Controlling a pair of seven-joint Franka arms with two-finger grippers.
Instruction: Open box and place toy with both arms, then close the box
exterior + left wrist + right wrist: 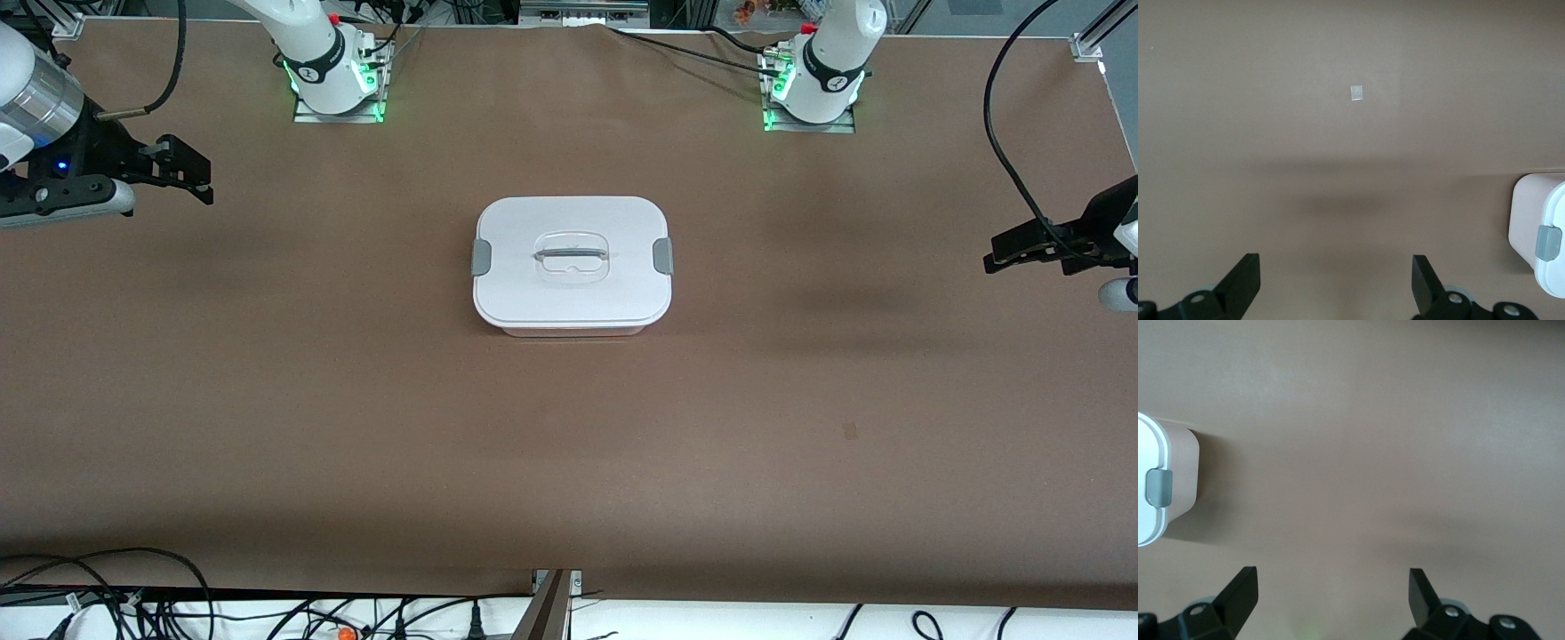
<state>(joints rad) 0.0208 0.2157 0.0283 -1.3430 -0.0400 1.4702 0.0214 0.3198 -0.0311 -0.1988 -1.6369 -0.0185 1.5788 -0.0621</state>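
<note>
The box (571,262) stands in the middle of the table with its white lid on, a grey clip (481,257) at each short end and the clear handle (571,259) recessed in the lid. The toy is out of view. My right gripper (191,173) is open and empty, up in the air over the right arm's end of the table, well apart from the box. My left gripper (994,253) is open and empty over the left arm's end. The left wrist view shows its gripper (1336,263) and one end of the box (1538,227); the right wrist view shows its gripper (1331,577) and the other end (1158,480).
The table is covered in brown cloth (569,444). A small square patch (851,431) lies on it toward the left arm's end, also in the left wrist view (1357,93). Cables hang along the table edge nearest the front camera (133,596).
</note>
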